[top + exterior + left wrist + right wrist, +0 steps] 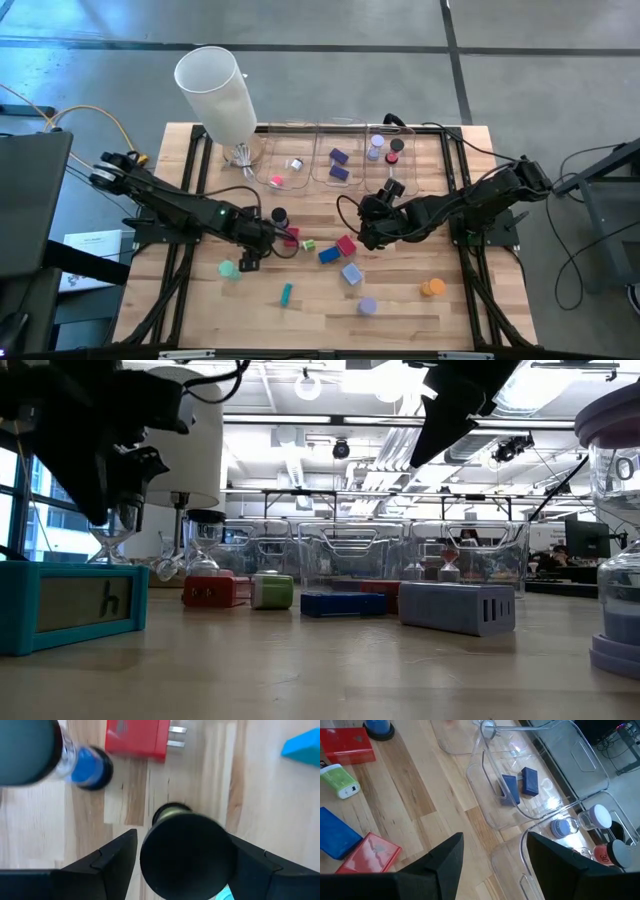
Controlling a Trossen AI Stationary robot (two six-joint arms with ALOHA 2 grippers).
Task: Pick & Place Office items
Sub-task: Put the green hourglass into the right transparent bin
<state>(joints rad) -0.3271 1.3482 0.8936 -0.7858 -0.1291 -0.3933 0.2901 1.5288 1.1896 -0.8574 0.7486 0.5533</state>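
Small coloured office items lie scattered mid-table: red blocks (346, 245), a blue block (328, 254), a lavender block (351, 273), a teal stick (287, 293), and orange (432, 288), lavender (367, 306) and green (229, 268) rolls. My left gripper (252, 250) points steeply down over a black-capped roll (187, 855). The roll shows below the fingers in the low view (109, 545), its foot hidden behind a teal piece. The fingers stand on either side of its cap. My right gripper (495, 837) hangs open and empty above the table, near the bins. My left gripper comes from above with one finger (117, 862) on each side of the roll's black top cap (150, 855). The cap fills nearly the whole gap, and I cannot tell whether the fingers touch it.
Three clear bins (338, 180) stand at the far edge, holding purple blocks (510, 787) and several rolls (565, 826). A tall white cylinder (215, 90) rises at the far left. Another black-capped roll (90, 762) and a red block (135, 740) stand close beyond my left gripper.
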